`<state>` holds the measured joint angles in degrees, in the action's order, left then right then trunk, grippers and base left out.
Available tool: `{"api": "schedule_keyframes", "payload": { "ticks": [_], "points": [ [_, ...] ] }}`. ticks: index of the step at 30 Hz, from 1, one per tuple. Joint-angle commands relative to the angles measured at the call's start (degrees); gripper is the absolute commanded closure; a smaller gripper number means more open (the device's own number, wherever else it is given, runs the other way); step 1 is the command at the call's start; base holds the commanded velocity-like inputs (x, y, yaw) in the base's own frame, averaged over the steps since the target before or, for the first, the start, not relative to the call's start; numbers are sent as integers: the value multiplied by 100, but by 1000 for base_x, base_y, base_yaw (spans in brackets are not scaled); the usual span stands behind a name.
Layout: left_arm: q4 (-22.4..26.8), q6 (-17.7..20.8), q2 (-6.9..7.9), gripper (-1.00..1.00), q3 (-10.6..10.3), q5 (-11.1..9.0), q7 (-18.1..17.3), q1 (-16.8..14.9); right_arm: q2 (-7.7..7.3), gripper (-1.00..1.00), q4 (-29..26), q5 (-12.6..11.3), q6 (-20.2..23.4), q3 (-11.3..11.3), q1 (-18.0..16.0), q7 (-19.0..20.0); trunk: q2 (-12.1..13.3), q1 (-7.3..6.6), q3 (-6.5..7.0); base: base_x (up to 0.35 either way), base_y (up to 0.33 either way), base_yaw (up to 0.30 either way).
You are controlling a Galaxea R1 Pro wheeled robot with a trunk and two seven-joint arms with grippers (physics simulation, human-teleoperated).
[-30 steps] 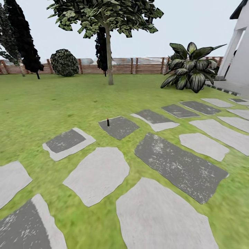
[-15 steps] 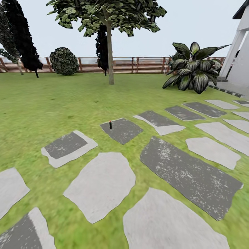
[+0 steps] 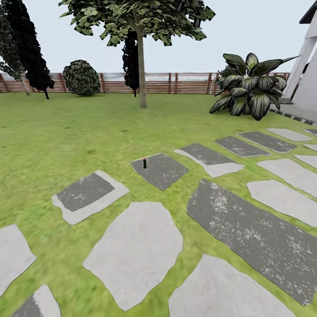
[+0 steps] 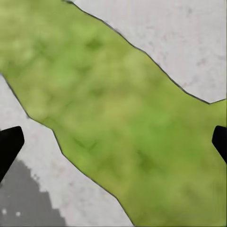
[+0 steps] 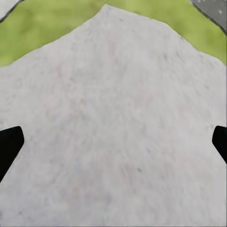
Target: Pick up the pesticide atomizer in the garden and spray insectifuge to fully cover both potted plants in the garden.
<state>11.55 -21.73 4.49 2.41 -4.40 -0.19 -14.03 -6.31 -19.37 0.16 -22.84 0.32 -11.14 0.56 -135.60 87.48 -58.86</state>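
The pesticide atomizer (image 3: 144, 163), a small slim dark bottle with a reddish tip, stands upright on the left corner of a dark stepping stone (image 3: 162, 171) in the garden lawn, several steps ahead in the head view. The potted plants are out of view. In the left wrist view my left gripper (image 4: 113, 146) is open over a strip of grass between pale stones, its dark fingertips (image 4: 8, 146) at the frame's sides. In the right wrist view my right gripper (image 5: 113, 146) hangs open over a pale stone, nothing between its fingers.
Light and dark stepping stones (image 3: 136, 251) lie scattered across the lawn (image 3: 66, 132). A tree (image 3: 141, 66) stands beyond the bottle before a brown slat fence (image 3: 176, 83). A large broad-leaved plant (image 3: 251, 88) grows at the right near a white building (image 3: 306, 75).
The whole head view has shifted as the camera moves forward: stones, bottle and plant sit lower and closer in the picture. Nothing in the garden itself has moved.
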Motion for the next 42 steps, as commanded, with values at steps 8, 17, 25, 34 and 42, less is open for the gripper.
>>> {"api": "schedule_keyframes", "payload": {
  "ticks": [8, 17, 25, 34, 42],
  "points": [
    [-3, -16, 0, -100, -11, -44, -8, -3, -2, -100, 3, 1, -18, 3, -2, 6, -2, 2, -5, 303, 190, 0],
    [-10, -16, 0, -100, -12, -43, -8, -3, -2, -100, 3, 1, -18, 3, -2, 6, -2, 2, -5, 304, 172, 0],
    [-12, -17, 0, -100, -12, -43, -8, -3, -2, -100, 3, 1, -18, 3, -2, 6, -2, 2, -5, 319, 91, 0],
    [-12, -15, 0, -100, -12, -43, -8, -3, 1, -100, 3, 1, -18, 2, -2, 6, -2, 2, -5, 330, 8, 0],
    [-12, -16, 0, -100, -12, -43, -8, -3, -1, -100, -3, 1, -18, 3, -2, 6, -2, 2, -5, 331, 0, 0]
  ]
}}
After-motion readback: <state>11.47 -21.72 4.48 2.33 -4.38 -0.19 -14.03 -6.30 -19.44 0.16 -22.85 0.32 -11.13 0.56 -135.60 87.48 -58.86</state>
